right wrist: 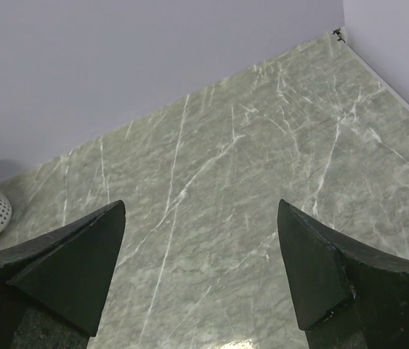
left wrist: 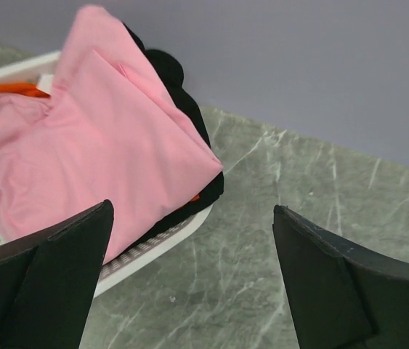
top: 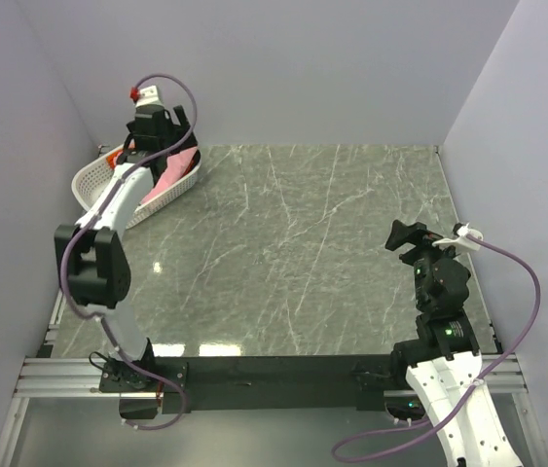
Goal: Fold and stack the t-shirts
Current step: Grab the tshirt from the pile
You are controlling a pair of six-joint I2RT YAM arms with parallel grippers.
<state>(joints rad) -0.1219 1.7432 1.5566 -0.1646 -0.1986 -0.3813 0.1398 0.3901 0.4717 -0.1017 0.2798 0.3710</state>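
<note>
- A pale lilac left wall [top: 11,146] closes in that side of the room and meets the back wall [top: 283,68], the same plain colour, at the far left corner.
- A white perforated basket [top: 93,185] sits in that corner on the tabletop [top: 303,243], just beside the left wall.
- The pink t-shirt [left wrist: 102,145] lies on top of the heap in the basket. It is loosely folded, and one corner hangs over the basket's right rim.
- The orange t-shirt [left wrist: 8,90] shows only as a thin strip under the pink one, deeper in the basket.
- A black cloth [left wrist: 168,69] peeks out from under the pink shirt along its far and right edges.
- The left claw [left wrist: 191,211] hangs above the basket's right rim with its fingers spread wide. It grips nothing and is clear of the fabric.
- The tabletop is grey-green stone with thin white veins. It is glossy enough to catch a spot of light near its front left.
- A metal rail [top: 254,375] runs along the near edge of the tabletop and carries both arm bases.
- The right claw [right wrist: 200,207] is spread wide too and holds nothing. It is raised over the right part of the tabletop, well apart from the basket.
- A purple cable [top: 522,282] loops off the right arm.
- The right wall [top: 527,146] is the same pale lilac and meets the tabletop in a straight seam.
</note>
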